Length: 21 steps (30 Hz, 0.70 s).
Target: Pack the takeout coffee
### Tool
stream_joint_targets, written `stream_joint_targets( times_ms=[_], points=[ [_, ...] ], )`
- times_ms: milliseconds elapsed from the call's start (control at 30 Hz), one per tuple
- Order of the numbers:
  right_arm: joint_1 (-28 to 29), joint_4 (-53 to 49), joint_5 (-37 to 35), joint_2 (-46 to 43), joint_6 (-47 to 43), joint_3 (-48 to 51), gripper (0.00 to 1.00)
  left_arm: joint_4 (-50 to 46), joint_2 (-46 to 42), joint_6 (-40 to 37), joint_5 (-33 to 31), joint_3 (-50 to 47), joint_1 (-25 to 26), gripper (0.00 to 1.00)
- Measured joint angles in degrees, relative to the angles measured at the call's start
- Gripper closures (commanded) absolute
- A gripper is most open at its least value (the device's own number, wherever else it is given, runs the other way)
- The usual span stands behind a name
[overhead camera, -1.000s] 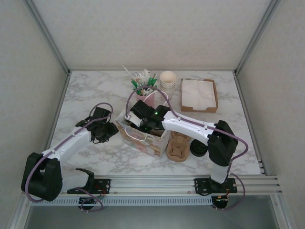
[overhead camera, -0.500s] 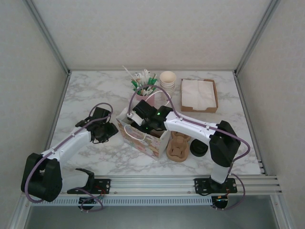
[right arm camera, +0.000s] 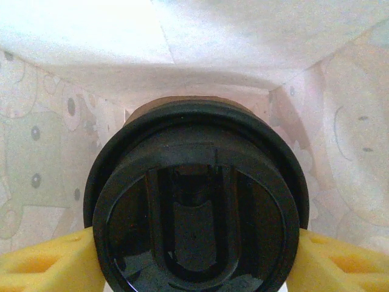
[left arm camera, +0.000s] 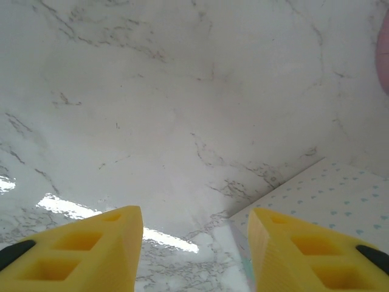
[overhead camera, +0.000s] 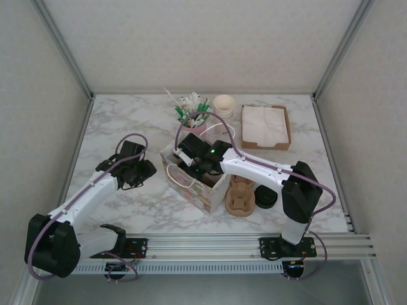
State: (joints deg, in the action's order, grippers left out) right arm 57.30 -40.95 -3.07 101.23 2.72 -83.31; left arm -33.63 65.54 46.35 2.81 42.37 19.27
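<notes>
The takeout coffee (right arm camera: 197,219) stands inside the patterned paper bag (overhead camera: 191,183), its round black lid facing my right wrist camera. My right gripper (right arm camera: 194,258) reaches down into the bag (right arm camera: 340,152), one yellow finger (right arm camera: 42,261) on each side of the lid. The lid hides the pads, so I cannot see whether they press on the cup. In the top view the right gripper (overhead camera: 194,161) is sunk in the bag's mouth. My left gripper (overhead camera: 141,170) hovers left of the bag. It (left arm camera: 196,243) is open over bare marble, with the bag's corner (left arm camera: 328,194) by its right finger.
A brown cardboard carrier (overhead camera: 240,196) lies right of the bag, a loose black lid (overhead camera: 266,198) beside it. Behind stand a pink cup of utensils (overhead camera: 194,121), a stack of cream cups (overhead camera: 224,107) and a napkin tray (overhead camera: 266,127). Open marble lies far left.
The bag and the right gripper in it have shifted slightly right and turned. The carrier has slid right with them. The left gripper has drawn a little away from the bag.
</notes>
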Motion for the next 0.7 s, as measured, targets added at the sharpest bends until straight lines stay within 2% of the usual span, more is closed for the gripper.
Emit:
stream_joint_targets(
  times_ms=[300, 533, 700],
  points=[
    [0.50, -2.82, -1.66, -0.26, 3.67, -2.84, 0.14, -1.55, -1.81, 0.02, -0.61, 1.18, 0.52, 0.49],
    [0.50, -3.96, -1.99, -2.43, 5.60, -4.87, 0.10, -2.93, -2.27, 0.20, -1.29, 1.73, 0.57, 0.49],
    [0.50, -5.99, -2.99, -3.74, 6.51, -8.68, 0.08, -4.46, -3.63, 0.11, -1.68, 3.69, 0.57, 0.43]
  ],
)
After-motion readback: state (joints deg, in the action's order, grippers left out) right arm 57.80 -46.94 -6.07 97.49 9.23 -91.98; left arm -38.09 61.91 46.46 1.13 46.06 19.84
